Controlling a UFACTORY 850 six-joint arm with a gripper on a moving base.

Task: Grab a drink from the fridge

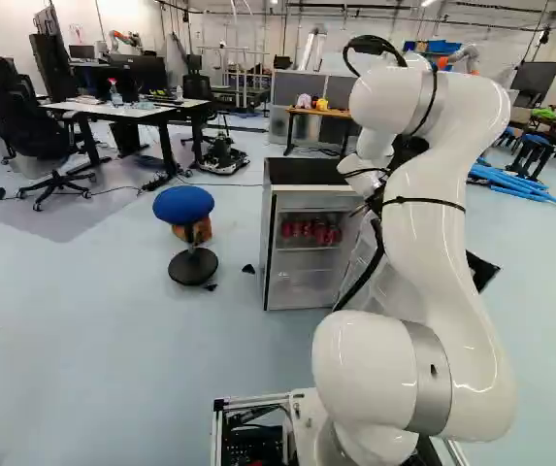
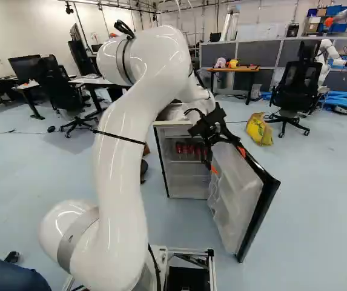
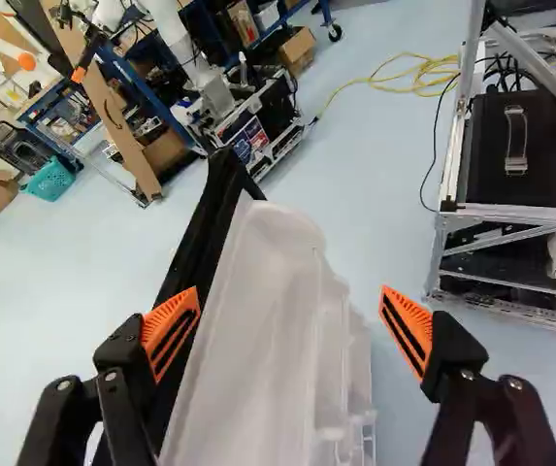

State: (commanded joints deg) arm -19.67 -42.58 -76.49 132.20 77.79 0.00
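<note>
In the right base view my gripper is over the upper part of the swung-out fridge door. Seen from the wrist, the gripper is open, its orange pads far apart. The door's white inner side with its shelves lies in the gap between them; one finger overlaps the black outer panel, and contact there cannot be made out. The fridge has its inside exposed, with several red drink cans on an upper shelf. My arm hides part of the door in the left base view.
A blue-topped stool stands left of the fridge. Beyond the door are a yellow bag and a black office chair. Another robot is at the back. The wrist view shows a metal frame with a black case.
</note>
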